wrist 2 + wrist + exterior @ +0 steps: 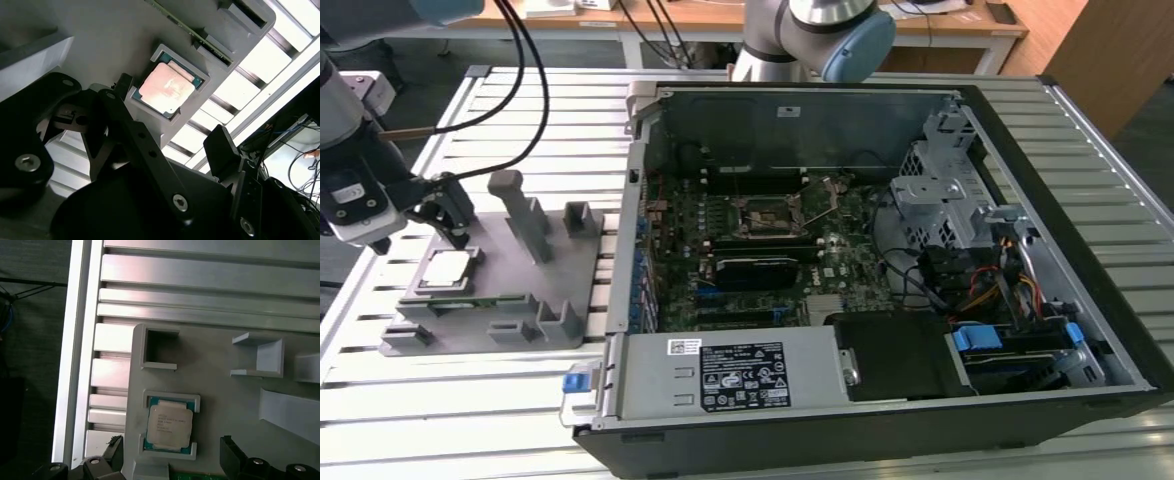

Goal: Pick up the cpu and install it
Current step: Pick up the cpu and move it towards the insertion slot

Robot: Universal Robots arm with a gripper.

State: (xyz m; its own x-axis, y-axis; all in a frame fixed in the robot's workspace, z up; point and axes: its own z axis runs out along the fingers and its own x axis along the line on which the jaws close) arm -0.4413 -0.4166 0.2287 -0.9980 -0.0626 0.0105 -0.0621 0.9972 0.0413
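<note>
Chip point(169, 426) sits flat in the pocket of its fixture point(215, 405); my jaws hang spread either side, empty. I judge a level, centred descent onto its edges best.

The cpu point(447, 270) lies in the fixture point(520, 292), at the exterior view's left of the computer case point(854, 440).

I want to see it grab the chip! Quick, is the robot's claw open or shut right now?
Gripper: open, holding nothing, fingers apart just above the small flat square silver-topped cpu lying in the grey fixture.
</note>
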